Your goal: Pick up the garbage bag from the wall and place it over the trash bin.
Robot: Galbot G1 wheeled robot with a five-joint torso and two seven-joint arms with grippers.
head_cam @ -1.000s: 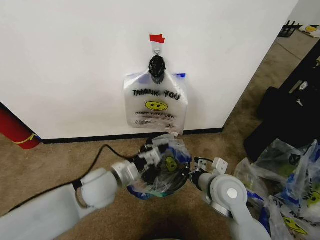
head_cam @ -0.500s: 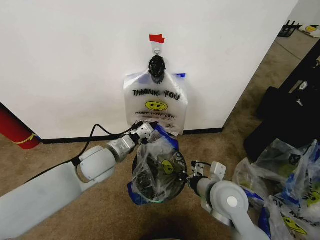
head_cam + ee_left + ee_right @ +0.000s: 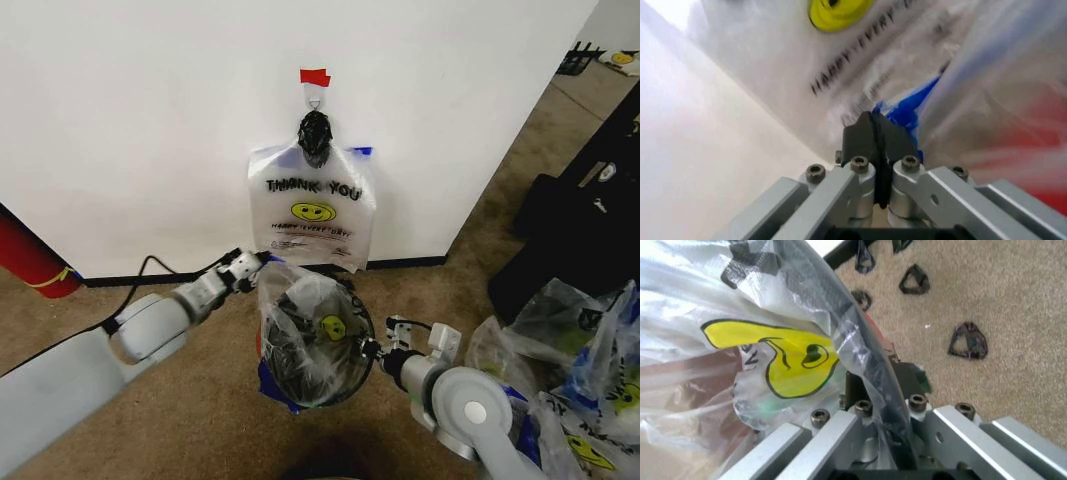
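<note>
Left pincer (image 3: pixel 247 266) pinching garbage bag (image 3: pixel 310 330) rim (fingers pressed together), right pincer (image 3: pixel 368 350) clamping bag against trash bin (image 3: pixel 362 320) rim

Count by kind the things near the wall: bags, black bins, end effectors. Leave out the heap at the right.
Bags: 2 (garbage bag on the trash bin, THANK YOU bag on the wall)
Black bins: 1
End effectors: 2 (left end effector, right end effector)
Total: 5

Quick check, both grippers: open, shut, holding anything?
Left gripper: shut on the garbage bag, at its edge on the wall side of the trash bin.
Right gripper: shut on the garbage bag at the bin's rim.
</note>
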